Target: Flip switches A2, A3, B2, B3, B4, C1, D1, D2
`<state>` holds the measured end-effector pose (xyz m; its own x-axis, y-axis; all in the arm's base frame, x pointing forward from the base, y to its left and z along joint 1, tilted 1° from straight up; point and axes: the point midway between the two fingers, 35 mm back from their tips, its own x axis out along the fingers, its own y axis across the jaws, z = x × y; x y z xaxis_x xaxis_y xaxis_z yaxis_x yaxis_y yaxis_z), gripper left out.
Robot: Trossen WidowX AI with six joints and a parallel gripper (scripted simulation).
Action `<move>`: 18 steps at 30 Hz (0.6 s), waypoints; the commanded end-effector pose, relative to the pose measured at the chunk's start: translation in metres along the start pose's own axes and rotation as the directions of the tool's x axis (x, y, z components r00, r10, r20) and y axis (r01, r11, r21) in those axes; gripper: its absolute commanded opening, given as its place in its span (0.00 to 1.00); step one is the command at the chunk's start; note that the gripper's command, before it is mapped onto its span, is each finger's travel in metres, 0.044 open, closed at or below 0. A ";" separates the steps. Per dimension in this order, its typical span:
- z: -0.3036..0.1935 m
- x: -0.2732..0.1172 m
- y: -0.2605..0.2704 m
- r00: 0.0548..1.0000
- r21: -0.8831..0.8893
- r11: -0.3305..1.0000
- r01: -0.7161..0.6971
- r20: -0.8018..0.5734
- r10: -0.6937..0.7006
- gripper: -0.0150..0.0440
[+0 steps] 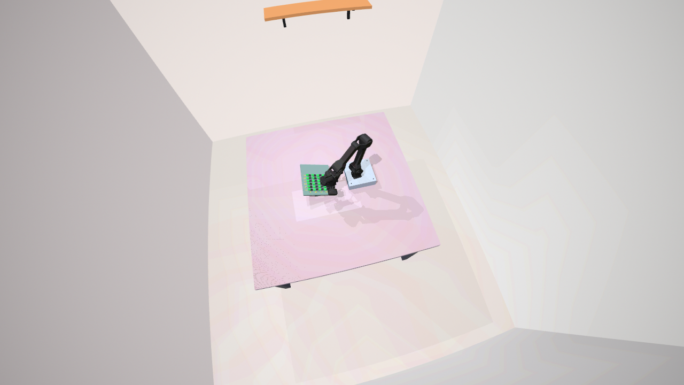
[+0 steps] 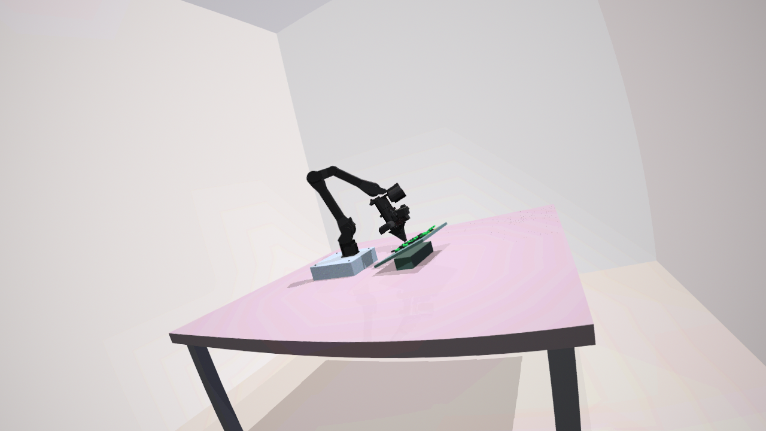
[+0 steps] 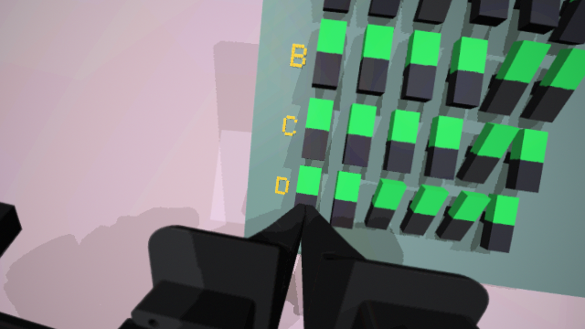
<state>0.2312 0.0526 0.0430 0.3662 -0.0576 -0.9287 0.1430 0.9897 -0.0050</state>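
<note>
The tilted teal panel [image 1: 313,169] [image 2: 382,262] [image 3: 555,256] carries green-and-dark rocker switches. My gripper [image 2: 405,240] [image 3: 303,211] is shut and empty, its tips over the near dark end of D1 [image 3: 309,180]; contact cannot be told. D2 [image 3: 348,185], C1 [image 3: 319,113], B2 [image 3: 378,42], B3 [image 3: 425,47] and B4 [image 3: 473,55] show their near dark ends raised, as D1 seems to. D3 [image 3: 388,194], D4, D5, C5, B5 and B6 have their green far ends raised. Row A is cut off at the top of the wrist view, so its tilts are hard to read.
The panel rests on a dark green block [image 2: 420,257]. The arm's pale blue base [image 1: 365,179] [image 2: 331,269] stands at the panel's near side on the pink table [image 1: 334,248] [image 2: 471,305]. An orange shelf [image 1: 318,9] hangs on the far wall.
</note>
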 end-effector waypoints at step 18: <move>-0.001 0.004 0.000 1.000 -0.008 1.000 0.001 -0.004 -0.001 0.25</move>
<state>0.2321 0.0524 0.0412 0.3680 -0.0577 -0.9281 0.1433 0.9897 -0.0047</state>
